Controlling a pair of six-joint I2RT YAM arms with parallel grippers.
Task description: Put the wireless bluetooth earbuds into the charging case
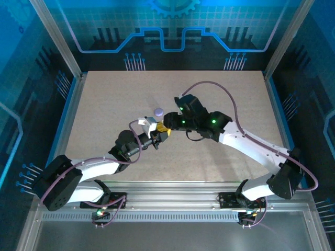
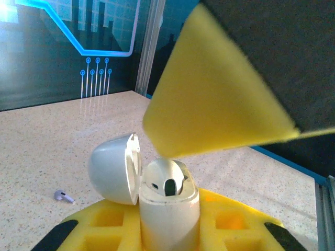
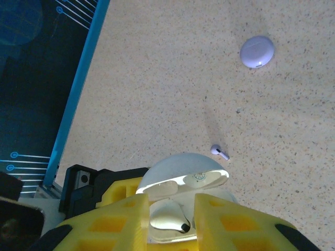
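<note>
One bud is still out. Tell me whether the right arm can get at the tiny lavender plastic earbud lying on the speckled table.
Probably, once freed: the lavender earbud lies on open table near the right gripper, but its fingers straddle a white earbud in the open white case.

Open white charging case (image 2: 168,201) upright, 1 lavender earbud (image 2: 63,196) on table

Earbud (image 3: 220,152) on table (image 3: 157,78) behind case (image 3: 183,178)
</note>
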